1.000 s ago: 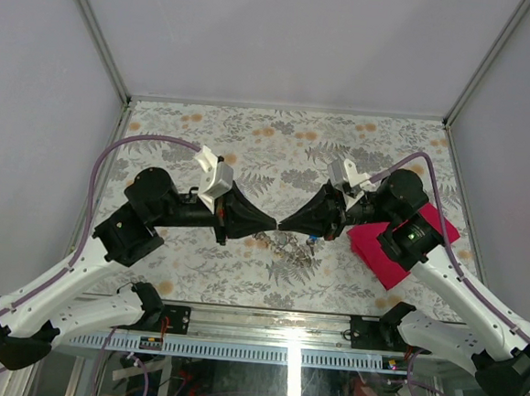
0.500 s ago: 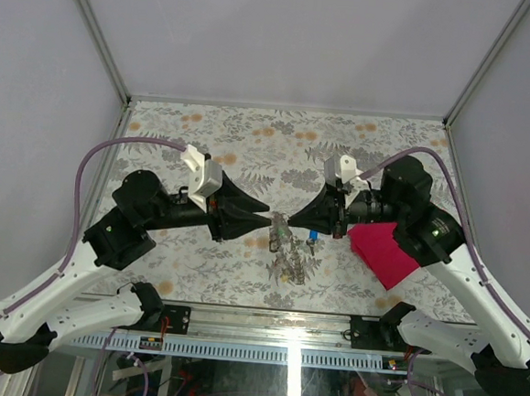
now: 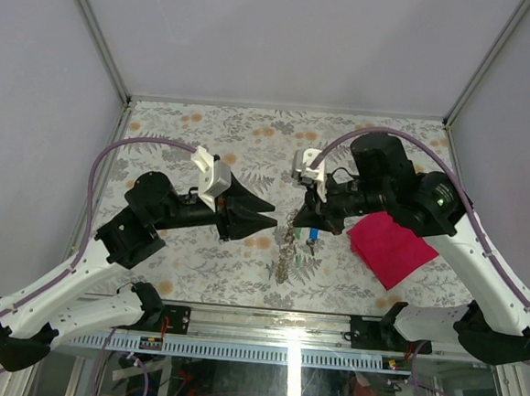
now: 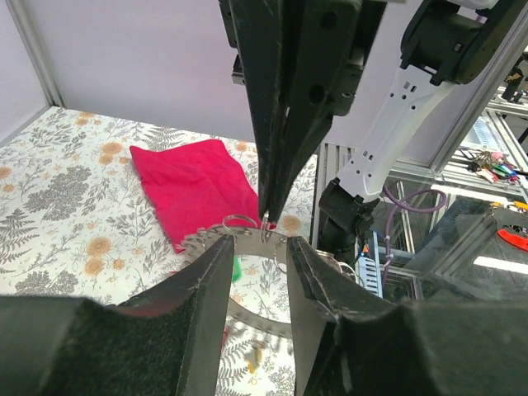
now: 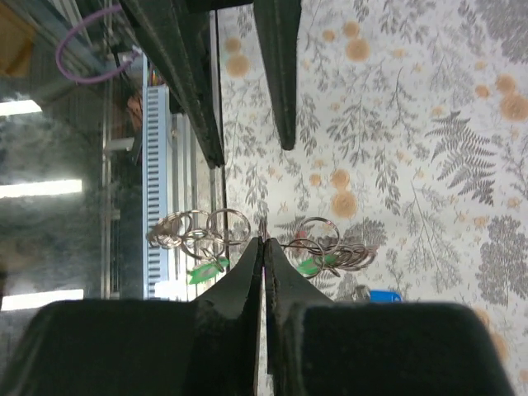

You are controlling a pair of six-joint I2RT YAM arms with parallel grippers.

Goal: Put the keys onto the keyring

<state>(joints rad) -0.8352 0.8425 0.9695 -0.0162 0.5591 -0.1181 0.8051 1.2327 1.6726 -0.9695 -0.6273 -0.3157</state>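
My right jaws are clenched on the keyring [image 3: 285, 255], which dangles over the desk [image 3: 370, 142] with its length running toward the near edge, just right of my left jaws, parted, empty and pointing at it.

Pale lilac-grey walls [image 3: 287, 35] box in three sides, aluminium posts [image 3: 93, 29] running up the corners, and a floral-print tabletop [image 3: 251, 137] with grey ferns and orange blossoms sits evenly lit below.
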